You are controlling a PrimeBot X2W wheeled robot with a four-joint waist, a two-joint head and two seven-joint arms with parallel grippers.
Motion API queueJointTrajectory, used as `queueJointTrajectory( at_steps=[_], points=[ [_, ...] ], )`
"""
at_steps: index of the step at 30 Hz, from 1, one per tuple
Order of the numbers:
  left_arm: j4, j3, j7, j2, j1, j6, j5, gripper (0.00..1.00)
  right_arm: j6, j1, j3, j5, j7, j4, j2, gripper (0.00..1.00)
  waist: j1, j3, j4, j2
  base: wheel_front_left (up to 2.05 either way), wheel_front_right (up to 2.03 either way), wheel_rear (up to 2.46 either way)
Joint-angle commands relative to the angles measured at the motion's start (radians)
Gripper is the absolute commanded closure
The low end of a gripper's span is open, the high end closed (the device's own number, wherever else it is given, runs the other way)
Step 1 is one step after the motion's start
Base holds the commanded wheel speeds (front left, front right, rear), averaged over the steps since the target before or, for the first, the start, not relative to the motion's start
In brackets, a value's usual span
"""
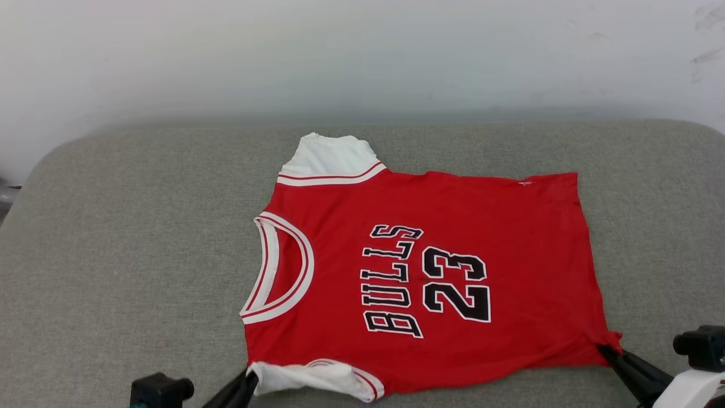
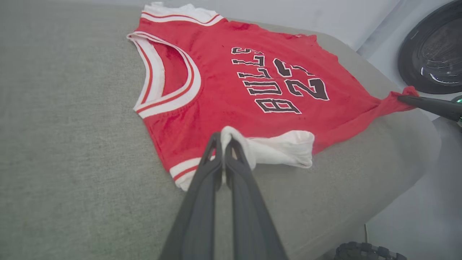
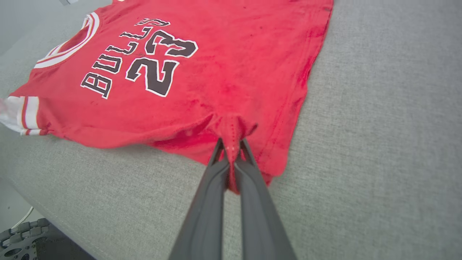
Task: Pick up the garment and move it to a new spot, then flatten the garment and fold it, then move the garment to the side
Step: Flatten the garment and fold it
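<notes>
Judging risk first.

Head view: garment (image 1: 430, 272) flat on grey cushion (image 1: 113, 255), collar left, hem right. Left gripper (image 1: 249, 381) at near white sleeve (image 1: 317, 378), right gripper (image 1: 610, 350) at near hem corner. Uneven lift would likely skew or bunch cloth.

Left wrist view: fingers (image 2: 213, 159) together, clamped on sleeve edge. Bite thin, could slip out.

Right wrist view: fingers (image 3: 216, 173) closed on puckered hem corner, cloth fanning out beyond tips. Cushion front edge close, so drag-off possible.

Place: seemingly a home laundry corner
Door (image 2: 429, 50): round dark glass, washer-like, upper right
Surface (image 1: 113, 255): grey fabric cushion, centre
Wall (image 1: 362, 51): plain white, top
</notes>
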Motion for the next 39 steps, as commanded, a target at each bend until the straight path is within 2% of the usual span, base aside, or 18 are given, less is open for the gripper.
queueJointTrajectory(
  at_steps=[1,12,19,29,39],
  points=[
    [-0.001,0.006,-0.005,0.008,-0.029,-0.005,0.012,1.0,-0.002,-0.019,-0.007,-0.006,0.004,-0.008,0.006,1.0,0.0,0.005,-0.004,-0.0001,0.0,0.0,0.0],
    [0.059,0.038,0.01,0.053,-0.339,-0.041,0.067,1.0,-0.002,-0.104,-0.055,-0.026,0.049,-0.045,0.03,1.0,0.0,0.109,-0.044,-0.0001,0.0,0.0,0.0],
    [0.181,0.003,0.033,0.066,-0.54,-0.06,0.059,1.0,-0.002,-0.198,-0.052,-0.034,0.077,-0.025,0.05,1.0,0.0,0.206,-0.071,-0.0001,0.0,0.0,0.0],
    [0.423,-0.151,0.006,0.054,-0.702,-0.063,0.007,1.0,-0.002,-0.348,0.005,-0.069,0.095,0.076,0.087,1.0,0.0,0.293,-0.093,-0.0001,0.0,0.0,0.0],
    [0.566,-0.302,-0.062,0.042,-0.762,-0.064,-0.059,1.0,-0.002,-0.412,0.068,-0.059,0.079,0.168,0.117,1.0,0.0,0.293,-0.082,-0.0001,0.0,0.0,0.0]
  ],
)
